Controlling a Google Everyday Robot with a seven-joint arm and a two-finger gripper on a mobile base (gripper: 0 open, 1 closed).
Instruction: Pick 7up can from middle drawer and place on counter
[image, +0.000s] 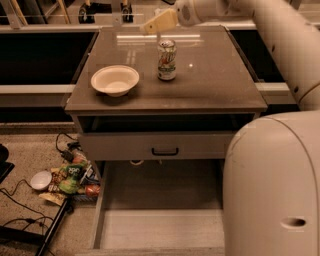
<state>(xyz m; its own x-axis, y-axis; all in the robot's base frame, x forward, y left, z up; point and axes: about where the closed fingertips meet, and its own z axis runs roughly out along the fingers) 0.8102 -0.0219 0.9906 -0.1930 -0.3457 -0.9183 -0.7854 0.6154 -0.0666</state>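
Upright 7up can (166, 60) on the counter (215, 85), toward the back half, near mid-width. Long axis vertical, silver top up. Just right of a white bowl (115, 80), apart from it, not touching.

Gripper (150, 26) raised right above the can, a little to its left in the camera view. Clear of the can, no contact. Holds nothing; claw spread not readable here, cannot tell wide or narrow.

One arm (280, 30) only, reaching in from the right across the top of the view.

Middle drawer (160, 230) pulled out low in front, pale plank floor bare where visible, right part hidden behind the robot body (270, 190). Grey drawer front (125, 147) with black handle above it, shut.

Judging from layout: can out of drawer and standing on counter, so looks placed; only the pull-back left.

Key relation: can right below the claw. Safest exit therefore up and back, away from the can. Risk if lowered: clipping a tall narrow can and tipping it. Bowl well off that line.

Floor clutter (70, 177) left of the cabinet, irrelevant.
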